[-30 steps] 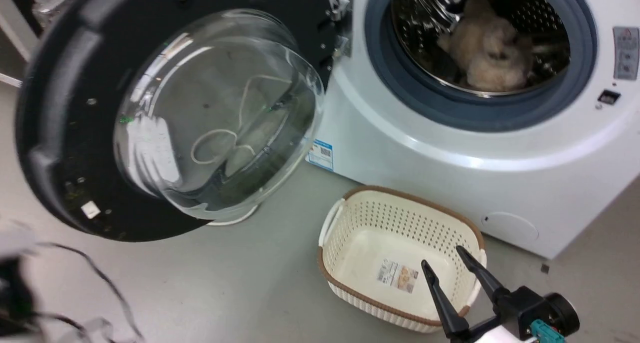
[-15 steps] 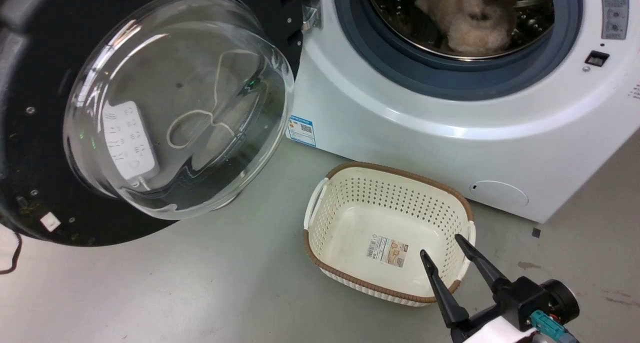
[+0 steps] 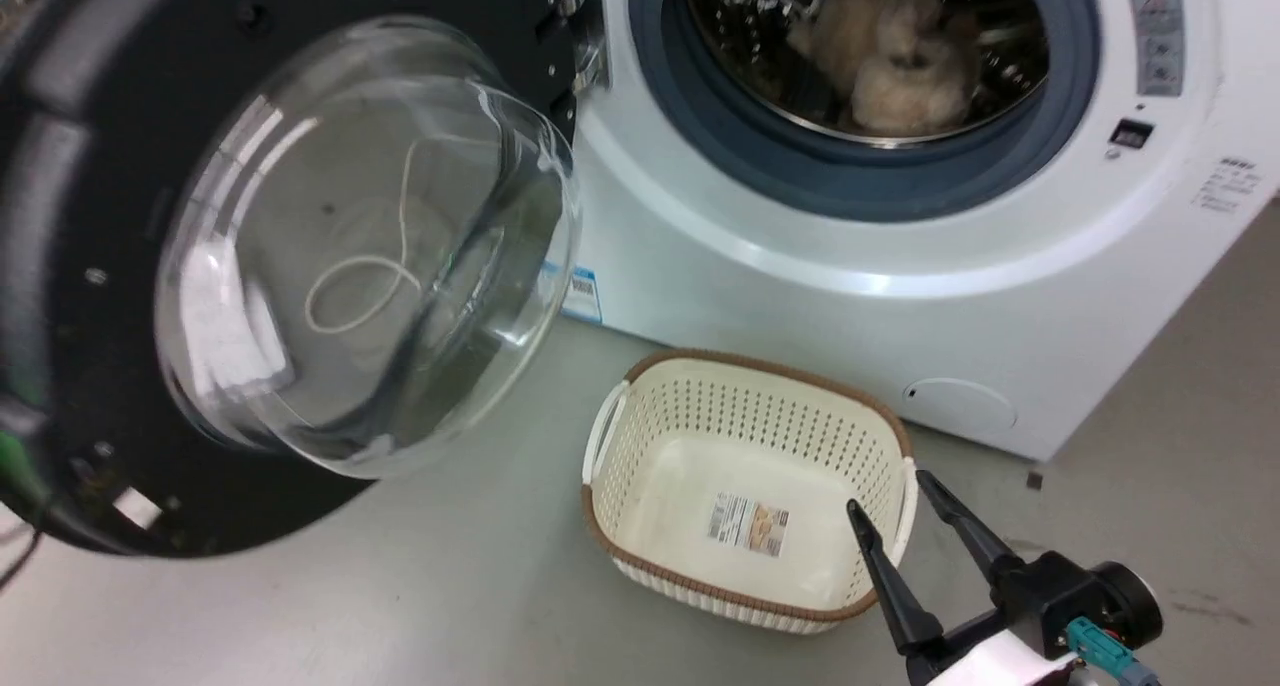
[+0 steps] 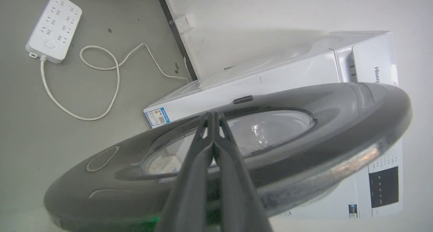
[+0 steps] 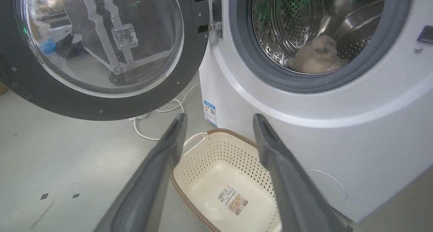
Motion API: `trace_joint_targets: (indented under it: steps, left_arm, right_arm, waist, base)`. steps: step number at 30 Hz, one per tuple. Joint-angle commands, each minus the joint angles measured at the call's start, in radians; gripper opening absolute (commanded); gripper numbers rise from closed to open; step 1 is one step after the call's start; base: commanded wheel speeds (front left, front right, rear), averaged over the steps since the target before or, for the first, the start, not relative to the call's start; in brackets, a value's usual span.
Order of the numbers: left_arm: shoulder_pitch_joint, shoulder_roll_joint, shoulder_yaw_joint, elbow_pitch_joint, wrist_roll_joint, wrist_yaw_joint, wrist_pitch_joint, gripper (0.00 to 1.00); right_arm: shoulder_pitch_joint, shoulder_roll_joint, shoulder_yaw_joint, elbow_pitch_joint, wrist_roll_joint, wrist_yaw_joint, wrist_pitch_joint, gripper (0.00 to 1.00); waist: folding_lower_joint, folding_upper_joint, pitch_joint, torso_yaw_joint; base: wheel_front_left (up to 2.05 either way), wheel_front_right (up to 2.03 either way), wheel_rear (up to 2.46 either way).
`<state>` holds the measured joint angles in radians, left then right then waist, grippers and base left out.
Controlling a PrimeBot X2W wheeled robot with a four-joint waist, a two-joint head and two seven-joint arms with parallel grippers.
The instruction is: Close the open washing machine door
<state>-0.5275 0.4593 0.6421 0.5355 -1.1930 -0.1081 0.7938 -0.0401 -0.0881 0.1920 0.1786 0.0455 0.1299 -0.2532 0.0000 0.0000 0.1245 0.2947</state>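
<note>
The washing machine door [image 3: 360, 256] hangs wide open at the left, its black rim around a bulging glass bowl. Its metal hinge [image 5: 211, 12] joins it to the white washing machine [image 3: 800, 276], whose steel drum stands open. In the left wrist view my left gripper [image 4: 212, 114] is shut, empty, its tips lying against the outer face of the door [image 4: 338, 107], with the washing machine [image 4: 270, 73] behind. My right gripper [image 3: 888, 496] is open low at the right, over the basket's near corner. In the right wrist view my right gripper [image 5: 220, 117] points toward the washing machine [image 5: 304, 140] and door [image 5: 101, 39].
A cream perforated basket [image 3: 750, 359] sits on the floor below the drum opening, also seen as the basket [image 5: 216, 151]. A fluffy beige item [image 3: 900, 56] lies inside the drum. A white power strip [image 4: 54, 27] and its cable [image 4: 101, 90] lie on the floor behind the door.
The head camera has shifted, so the washer and basket sit further left in the picture. The right gripper keeps the same open pose. Whether the door itself swung is unclear.
</note>
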Motion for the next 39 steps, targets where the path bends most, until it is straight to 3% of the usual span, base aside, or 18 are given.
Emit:
trace_joint_targets:
  steps: [1, 6, 15, 20, 24, 30, 39]
  left_arm:
    - [0.044, -0.026, -0.006, -0.031, -0.018, -0.008, 0.034, 0.00]
    - [0.181, -0.114, -0.026, -0.198, -0.069, -0.012, 0.133, 0.00]
    - [0.429, -0.346, -0.123, -0.495, -0.108, 0.022, 0.234, 0.00]
    - [0.544, -0.404, -0.244, -0.582, -0.134, 0.038, 0.226, 0.00]
    - [0.596, -0.408, -0.391, -0.585, -0.234, 0.049, 0.124, 0.00]
    - [0.574, -0.409, -0.597, -0.534, -0.343, 0.027, -0.100, 0.00]
    - [0.324, -0.409, -0.743, -0.383, -0.365, 0.002, -0.363, 0.00]
  right_arm:
    - [0.005, 0.004, -0.007, 0.001, 0.006, 0.001, -0.009, 1.00]
    - [0.028, 0.013, -0.039, 0.003, 0.000, 0.001, -0.009, 1.00]
    - [0.061, 0.032, -0.130, -0.007, -0.024, 0.001, -0.009, 1.00]
    - [0.072, 0.036, -0.176, -0.009, -0.037, 0.001, -0.009, 1.00]
    - [0.066, 0.037, -0.189, -0.010, -0.043, 0.001, -0.009, 1.00]
    - [0.044, 0.038, -0.170, -0.014, -0.040, 0.001, -0.009, 1.00]
    - [0.007, 0.038, -0.161, -0.026, -0.016, 0.001, -0.009, 1.00]
  waist:
    - [0.0000, 0.0000, -0.025, -0.012]
    - [0.0000, 0.0000, -0.075, -0.032]
    - [0.0000, 0.0000, -0.135, -0.105]
    - [0.0000, 0.0000, -0.145, -0.173]
    - [0.0000, 0.0000, -0.135, -0.246]
    - [0.0000, 0.0000, -0.078, -0.381]
    - [0.0000, 0.0000, 0.045, -0.566]
  base:
    - [0.00, 0.00, 0.00]
    - [0.00, 0.00, 0.00]
    - [0.00, 0.00, 0.00]
    - [0.00, 0.00, 0.00]
    - [0.00, 0.00, 0.00]
    - [0.00, 0.00, 0.00]
    - [0.00, 0.00, 0.00]
